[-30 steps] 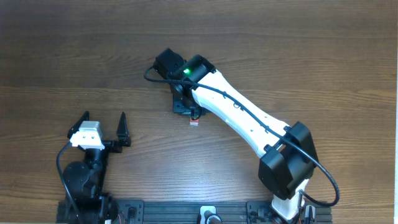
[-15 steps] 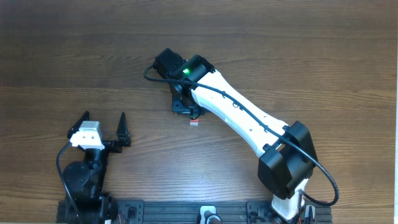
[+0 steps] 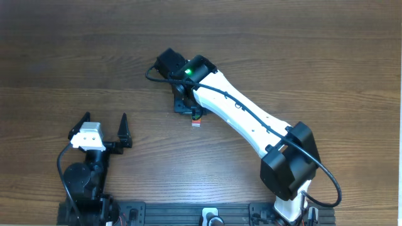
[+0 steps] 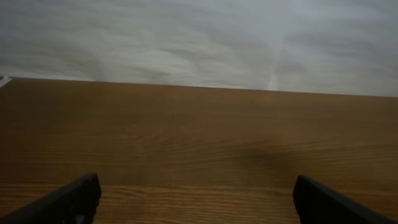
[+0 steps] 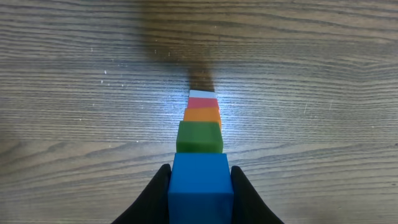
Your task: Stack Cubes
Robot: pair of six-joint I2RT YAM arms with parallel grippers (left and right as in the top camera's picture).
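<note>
Blue cube is clamped in my right end effector, one dark finger pressed against each of its side faces, so the jaws stand narrow, just the cube's width apart. Seen from my right wrist, the blue cube tops a column. Directly beneath it is a green cube, then an orange cube, then a red cube. A white cube is at the foot, on the wood-grain worktop. The five line up one over another, each lower one showing only as a strip past the edge of the one above. Whether the blue cube already rests on the green one or hangs just above it, I cannot tell.

From overhead, my right arm stretches from its base at the near right across to about the middle of the worktop, a little left of centre. Its wrist covers the stack, and only a small red and white bit peeks out on the near side of the wrist.

My left end effector sits at the near left, close to its own base and well apart from the stack. Its two fingers are spread wide with nothing between them. It faces bare wood, with a pale wall beyond the worktop's far edge.
</note>
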